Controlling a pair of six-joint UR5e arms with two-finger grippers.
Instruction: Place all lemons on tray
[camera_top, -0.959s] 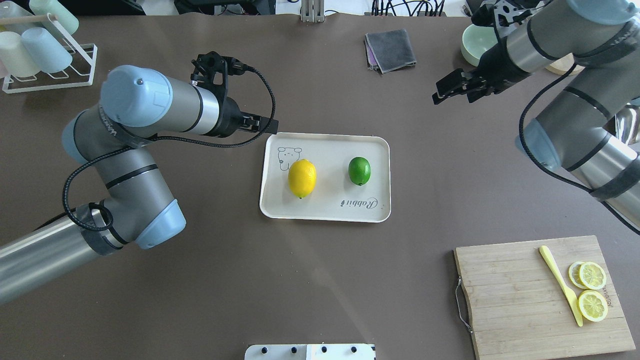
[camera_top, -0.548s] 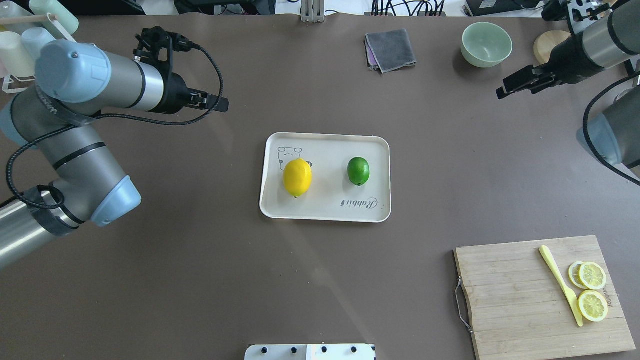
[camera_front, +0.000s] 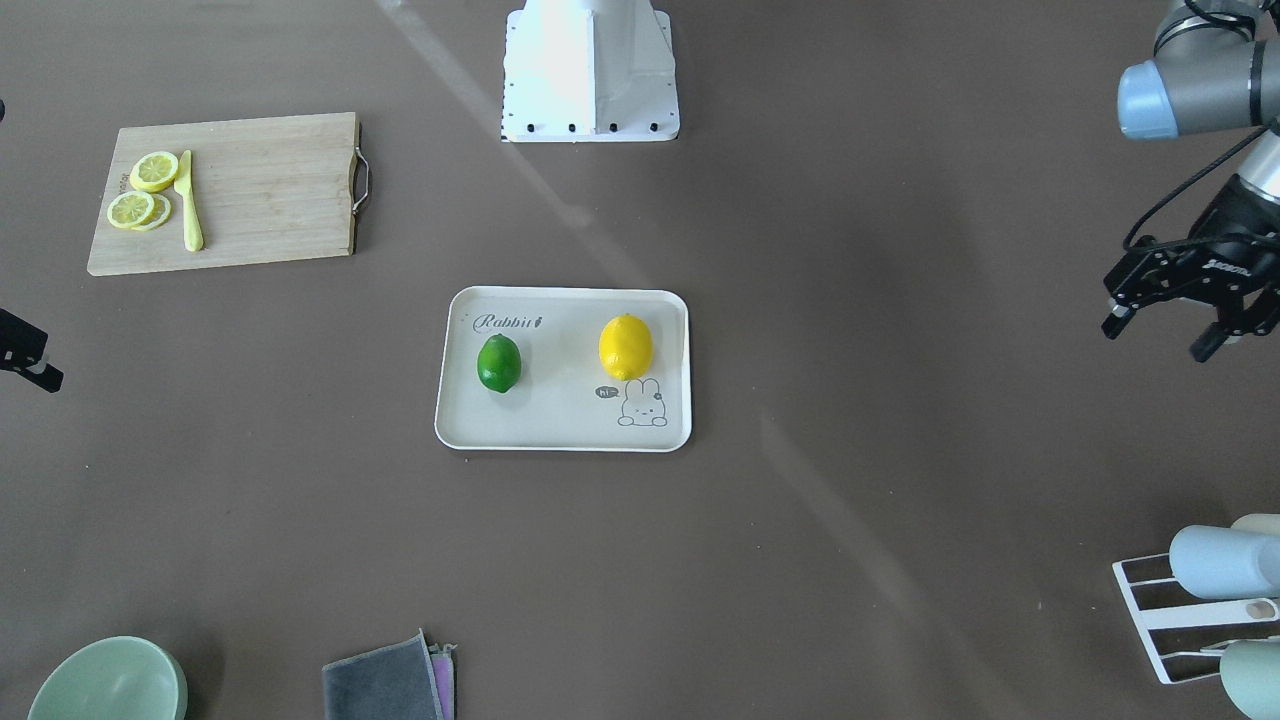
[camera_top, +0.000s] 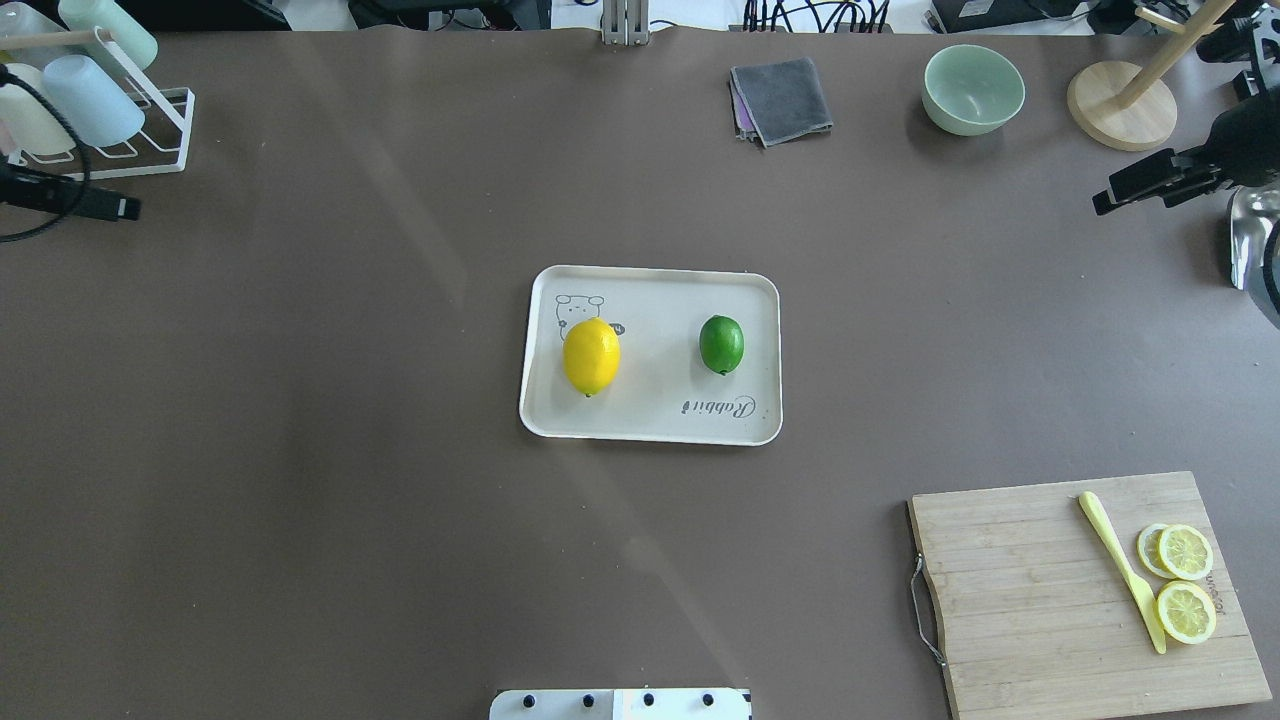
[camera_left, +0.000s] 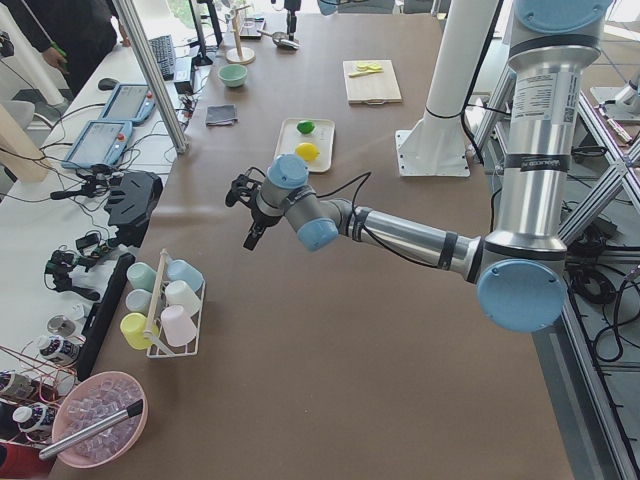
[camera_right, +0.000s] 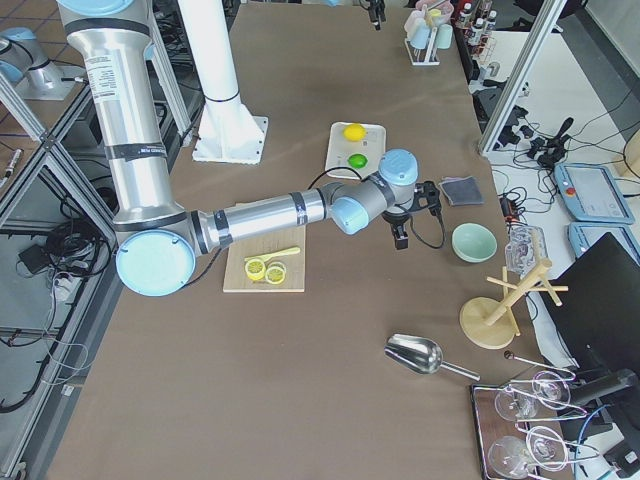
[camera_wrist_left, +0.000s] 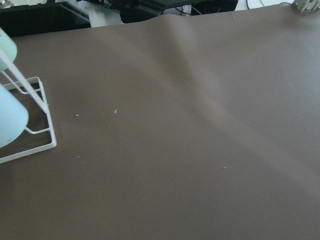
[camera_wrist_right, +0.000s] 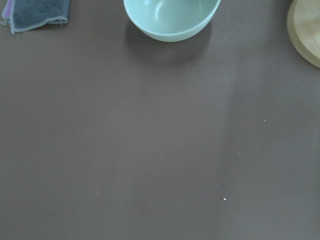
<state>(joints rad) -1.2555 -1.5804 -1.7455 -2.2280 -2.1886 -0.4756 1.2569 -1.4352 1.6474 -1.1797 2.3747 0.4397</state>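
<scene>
Yellow lemon (camera_top: 591, 356), green lemon (camera_top: 721, 344), both down on the tray (camera_top: 650, 420), well apart from left tool (camera_front: 1158, 338) and right tool (camera_top: 1135, 192), each spread over tabletop (camera_top: 400, 500).

My left wrist cam is mostly just brown table cover (camera_wrist_left: 175, 150) with a few pale specks. A white wire rack (camera_wrist_left: 42, 107) pokes in at the left edge. A light blue cup (camera_wrist_left: 7, 122) overlaps it, with a mint one (camera_wrist_left: 6, 47) above. There's dark clutter past the far edge.
</scene>
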